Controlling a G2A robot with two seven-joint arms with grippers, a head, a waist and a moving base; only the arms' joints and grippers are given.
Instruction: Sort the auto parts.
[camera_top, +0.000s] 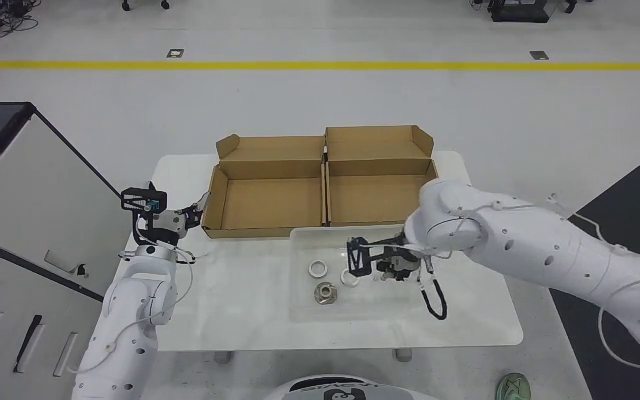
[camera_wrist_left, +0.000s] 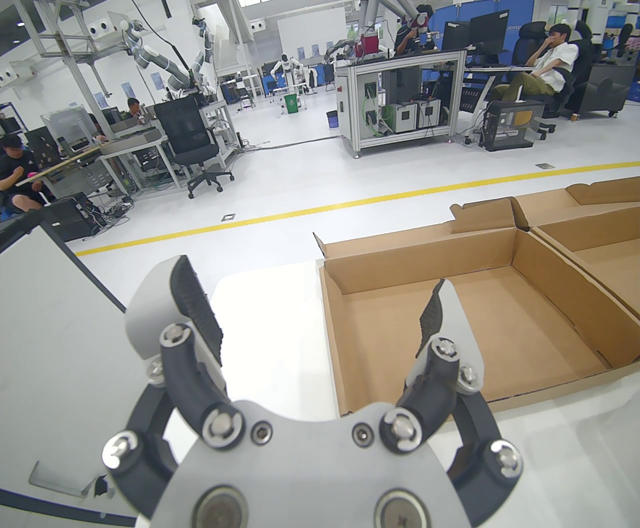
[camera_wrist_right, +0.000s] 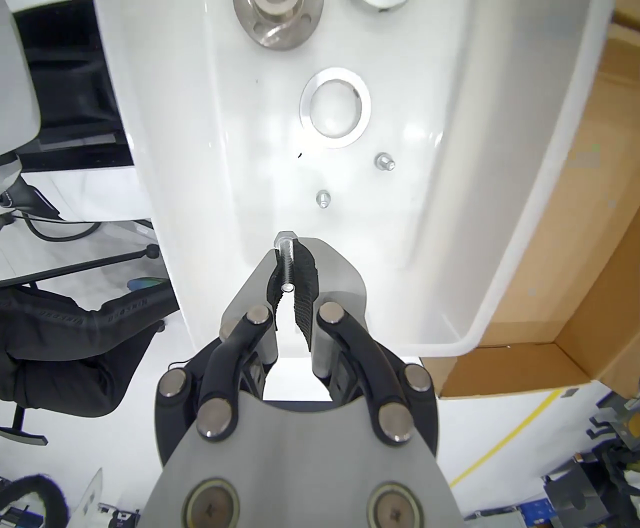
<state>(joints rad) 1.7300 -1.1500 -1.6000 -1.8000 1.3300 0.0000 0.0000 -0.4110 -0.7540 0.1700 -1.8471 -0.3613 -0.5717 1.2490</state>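
The right gripper (camera_wrist_right: 294, 250) was closed on a silver threaded bolt (camera_wrist_right: 286, 262) over the floor of the shallow white plastic tray (camera_wrist_right: 475, 210). Its black ribbed pads pinched the shank lengthwise, with the hex head poking out past the tips. Whether the head was touching the tray floor or hung clear of it could not be told from the wrist view.

The main risk was the grip itself. A round, threaded shank held along its length between two narrow pads could roll or pivot. A quick swing towards the boxes might then let the bolt slide out head-first and drop on the table or the wrong side.

Two small silver fasteners (camera_wrist_right: 384, 161) (camera_wrist_right: 323, 198) lay just ahead of the tips. A white plastic ring (camera_wrist_right: 335, 107) and a round steel flange (camera_wrist_right: 277, 25) lay farther along the tray. A low or dragging exit could knock these about. The tray wall stood between the bolt and the two open brown cardboard boxes (camera_top: 265, 200) (camera_top: 375, 195), so too shallow a lift could catch the head on the rim.

The left gripper (camera_wrist_left: 310, 275) hung with its jaws wide apart and nothing in them. It was just beside the near corner of the left box, well apart from the tray, and seemed unlikely to get in the way.
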